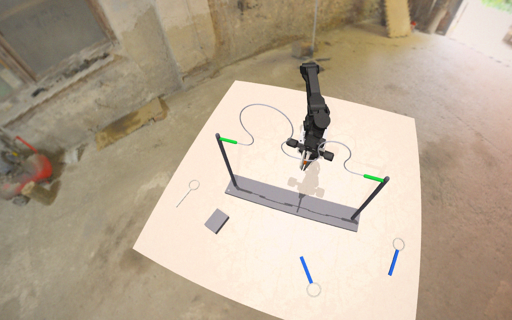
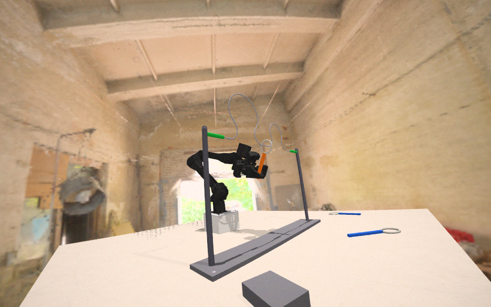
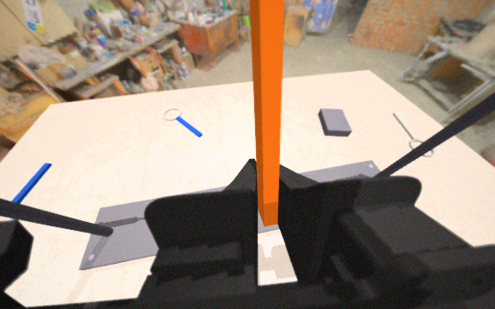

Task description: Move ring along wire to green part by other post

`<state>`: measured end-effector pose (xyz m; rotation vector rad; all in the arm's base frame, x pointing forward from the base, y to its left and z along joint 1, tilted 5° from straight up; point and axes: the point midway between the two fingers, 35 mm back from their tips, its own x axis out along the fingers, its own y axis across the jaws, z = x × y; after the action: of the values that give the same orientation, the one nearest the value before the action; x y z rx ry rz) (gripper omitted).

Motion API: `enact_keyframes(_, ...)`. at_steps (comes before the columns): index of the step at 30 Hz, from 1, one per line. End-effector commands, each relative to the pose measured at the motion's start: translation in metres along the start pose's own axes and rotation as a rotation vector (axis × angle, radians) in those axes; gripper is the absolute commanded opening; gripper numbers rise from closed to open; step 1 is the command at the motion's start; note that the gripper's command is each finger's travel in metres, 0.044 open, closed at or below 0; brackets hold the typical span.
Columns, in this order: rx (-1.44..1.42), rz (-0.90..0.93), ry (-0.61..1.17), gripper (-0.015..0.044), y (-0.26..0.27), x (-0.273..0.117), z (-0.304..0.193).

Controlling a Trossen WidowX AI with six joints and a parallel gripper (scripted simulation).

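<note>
Tabletop [image 1: 266,246] [image 2: 156,282] [image 3: 119,133]: pale cream surface bearing a long grey base plate [image 1: 289,202] [image 2: 255,249] [image 3: 128,240], with a dark post standing at each end. Lying flat: two ring-ended wands with blue handles, one [image 1: 306,270] [image 2: 365,233] [image 3: 189,126] near a grey block [image 1: 216,220] [image 2: 274,291] [image 3: 335,122], the other [image 1: 393,262] [image 2: 349,214] [image 3: 32,182] nearer one side edge. A thin pale ring-ended wand [image 1: 184,197] [image 3: 403,126] lies near the block; a white robot pedestal [image 2: 222,224] also stands on the surface.
</note>
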<state>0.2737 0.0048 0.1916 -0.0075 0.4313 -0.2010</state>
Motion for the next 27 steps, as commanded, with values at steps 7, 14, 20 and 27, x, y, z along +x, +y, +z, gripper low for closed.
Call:
enact_keyframes(7,0.084,0.042,0.007,-0.015,0.02,-0.002,0.003)
enact_keyframes(14,0.183,0.099,0.019,-0.015,0.04,-0.006,0.005)
enact_keyframes(20,0.289,0.16,0.031,-0.015,0.058,-0.011,0.01)
enact_keyframes(27,0.429,0.24,0.048,-0.015,0.08,-0.019,0.019)
